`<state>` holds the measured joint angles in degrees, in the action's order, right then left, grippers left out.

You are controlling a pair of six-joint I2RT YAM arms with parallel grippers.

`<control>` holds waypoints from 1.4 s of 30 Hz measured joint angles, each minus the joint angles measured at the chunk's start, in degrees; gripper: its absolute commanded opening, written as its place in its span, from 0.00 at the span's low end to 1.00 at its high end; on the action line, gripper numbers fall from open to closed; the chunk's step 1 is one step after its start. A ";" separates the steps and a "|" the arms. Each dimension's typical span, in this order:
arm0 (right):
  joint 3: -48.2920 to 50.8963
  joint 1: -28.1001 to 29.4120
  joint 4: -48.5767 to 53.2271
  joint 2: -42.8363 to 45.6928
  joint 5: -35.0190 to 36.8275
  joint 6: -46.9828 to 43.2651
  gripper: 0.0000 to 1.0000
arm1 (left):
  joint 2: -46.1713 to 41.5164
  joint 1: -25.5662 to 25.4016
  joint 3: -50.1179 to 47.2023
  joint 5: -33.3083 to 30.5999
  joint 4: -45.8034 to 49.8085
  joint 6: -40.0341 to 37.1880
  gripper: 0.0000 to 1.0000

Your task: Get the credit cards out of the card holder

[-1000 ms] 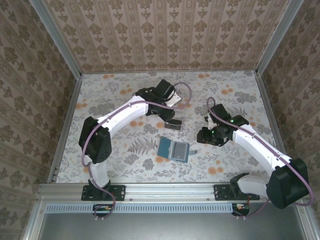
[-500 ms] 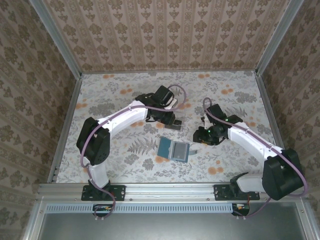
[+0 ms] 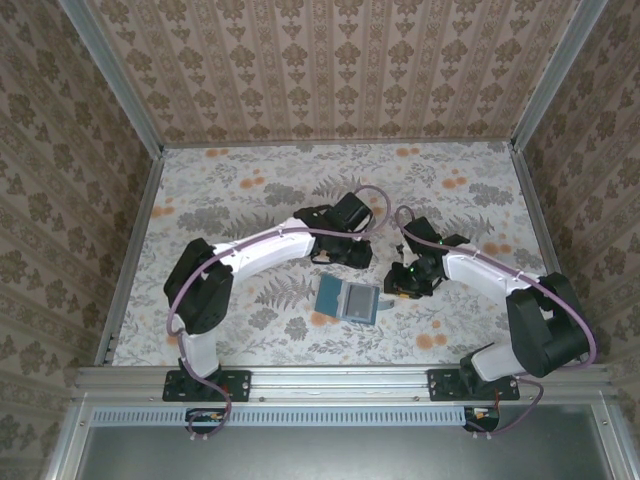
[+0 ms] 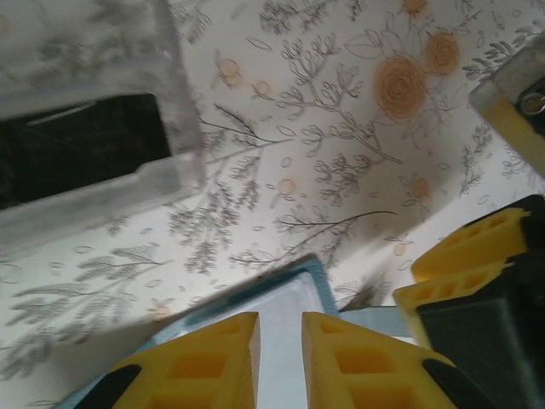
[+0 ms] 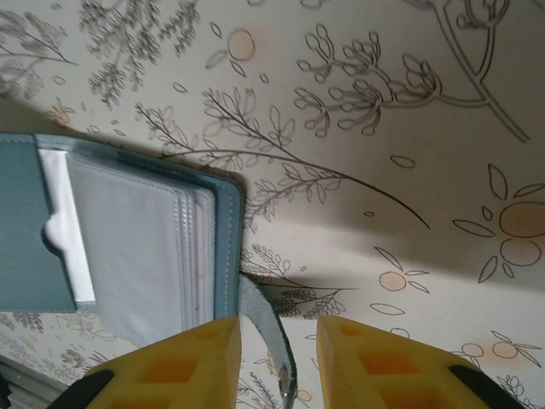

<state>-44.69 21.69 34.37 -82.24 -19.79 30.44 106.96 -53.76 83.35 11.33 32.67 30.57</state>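
Note:
The card holder [image 3: 348, 299] lies open on the floral table, teal outside [image 5: 17, 230] with grey-blue clear sleeves inside [image 5: 136, 247]. A pale card [image 5: 75, 256] shows in its left slot. My left gripper [image 3: 347, 262] hovers over the wallet's far edge [image 4: 317, 274]; its jaws [image 4: 279, 331] stand a narrow gap apart with nothing between them. My right gripper [image 3: 393, 287] is at the wallet's right side, open [image 5: 278, 331], and the teal snap strap [image 5: 264, 328] lies between its fingers beside the left one. A dark card [image 4: 85, 145] rests in the clear plastic piece.
The clear plastic piece [image 4: 170, 111] lies just beyond the wallet, under my left arm in the top view. My right gripper's yellow fingers [image 4: 464, 264] appear close by in the left wrist view. Metal rails and patterned walls [image 3: 130, 250] ring the table.
Both grippers have closed in on the wallet. The left one swung right and nearer from the clear piece; the right one slid left. Both pairs of jaws have narrowed.

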 measured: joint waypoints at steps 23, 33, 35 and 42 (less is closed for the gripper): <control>2.89 3.19 -1.03 2.93 -1.25 2.99 0.30 | -0.17 -3.28 -15.04 11.15 -19.78 17.14 0.17; 2.93 3.34 -1.57 0.74 -1.14 2.95 0.26 | -0.20 -3.72 -18.58 12.39 -22.03 20.22 0.18; 2.93 3.34 -1.42 0.74 -0.44 2.82 0.28 | -0.17 -3.72 -19.02 12.48 -21.97 20.46 0.18; 3.04 3.34 -1.60 0.74 -0.04 2.82 0.27 | -0.17 -3.72 -19.67 12.96 -22.64 20.90 0.19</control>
<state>-41.65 25.04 32.77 -81.49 -19.84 33.26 106.78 -57.47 63.68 24.29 10.02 51.46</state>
